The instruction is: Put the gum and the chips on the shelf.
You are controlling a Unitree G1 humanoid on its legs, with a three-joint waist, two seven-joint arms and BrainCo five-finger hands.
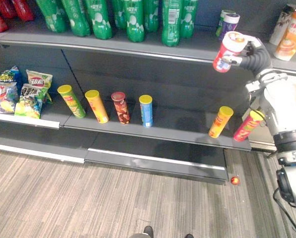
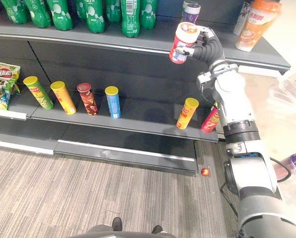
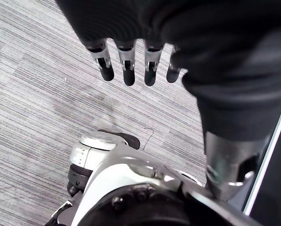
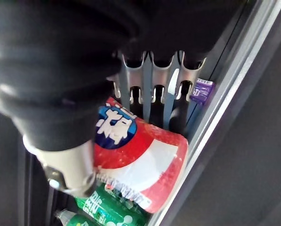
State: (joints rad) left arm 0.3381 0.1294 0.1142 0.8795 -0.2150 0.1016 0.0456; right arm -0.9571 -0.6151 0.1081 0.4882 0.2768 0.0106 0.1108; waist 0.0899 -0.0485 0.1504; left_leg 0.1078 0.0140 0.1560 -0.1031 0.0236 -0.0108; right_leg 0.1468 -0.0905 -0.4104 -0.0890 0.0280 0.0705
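The left hand [image 3: 128, 59] hung over the striped floor [image 1: 63, 198] with its fingers straight and slightly spread, holding nothing.

At nine o'clock in the head view, chip bags [image 1: 19, 94] stood bunched at the far left of the middle shelf [image 1: 178, 131]. At eleven to twelve o'clock, green bottles [image 1: 133, 20] lined the upper shelf [image 1: 88, 45]. Below them four chip tubes stood in a row on the middle shelf, each apart from the next: a green-yellow tube [image 1: 71, 101] and a yellow tube [image 1: 97, 106], both leaning, then a brown-red tube [image 1: 120, 107] and a blue tube [image 1: 146, 110], nearly upright. Well apart from these, at three o'clock, an orange tube [image 1: 220, 122] and a pink tube [image 1: 248, 126] leaned near each other at the shelf's right end.

At two o'clock the gum jar [image 1: 228, 51], red and white, was held tilted at the front edge of the upper shelf. The right hand [image 2: 197, 45] had its fingers [image 4: 152, 89] curled round it, the thumb on the other side. The jar was in the air, not resting on the shelf. Just behind it at one o'clock a purple jar [image 1: 229, 23] with a white lid stood on the upper shelf, and orange cups [image 1: 290, 34] stood farther right. At four o'clock a small red ball [image 1: 234, 180] lay on the floor by the shelf's base.
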